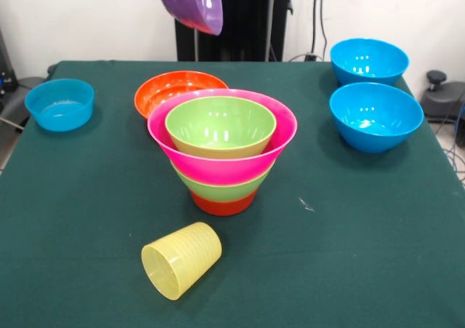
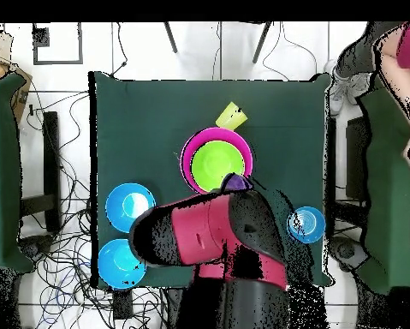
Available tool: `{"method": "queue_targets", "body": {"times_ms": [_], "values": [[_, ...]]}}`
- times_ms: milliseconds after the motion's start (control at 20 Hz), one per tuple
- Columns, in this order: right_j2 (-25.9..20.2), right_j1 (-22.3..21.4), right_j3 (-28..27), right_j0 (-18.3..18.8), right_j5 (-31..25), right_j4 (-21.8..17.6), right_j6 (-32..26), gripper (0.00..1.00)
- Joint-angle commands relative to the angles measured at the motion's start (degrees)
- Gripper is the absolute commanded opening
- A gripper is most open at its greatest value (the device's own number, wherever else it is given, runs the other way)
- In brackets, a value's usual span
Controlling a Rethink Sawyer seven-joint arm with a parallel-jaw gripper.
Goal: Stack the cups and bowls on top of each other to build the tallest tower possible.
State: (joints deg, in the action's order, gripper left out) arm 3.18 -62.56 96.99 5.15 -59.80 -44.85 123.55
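Purple bowl point(image 1: 190, 2) tilted aloft (top edge), tower point(image 1: 221, 150) mid-table, yellow cup point(image 1: 181, 260) on its side

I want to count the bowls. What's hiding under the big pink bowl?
Under the pink bowl you can see a lime green bowl, then an orange bowl on the table. Their insides are covered, so anything more is hidden.

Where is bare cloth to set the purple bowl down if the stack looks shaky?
Free: the wide patch between the tower and the two blue bowls, and the near right corner beside the cup. Also between the small blue bowl and the tower. Crowded: behind the tower, where the orange bowl sits close.
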Motion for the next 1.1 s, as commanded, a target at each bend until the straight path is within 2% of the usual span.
{"method": "queue_targets", "body": {"times_ms": [50,450,750,1100], "values": [[-1.5,5.9,5.9,0.8,6.5,1.2,3.9,0.0],[-1.5,7.9,4.1,0.8,6.2,2.1,3.6,0.0],[-1.0,11.2,2.1,0.3,7.4,0.6,5.8,0.0],[0.7,10.2,-0.1,-1.0,3.7,-1.6,3.7,0.0]]}}
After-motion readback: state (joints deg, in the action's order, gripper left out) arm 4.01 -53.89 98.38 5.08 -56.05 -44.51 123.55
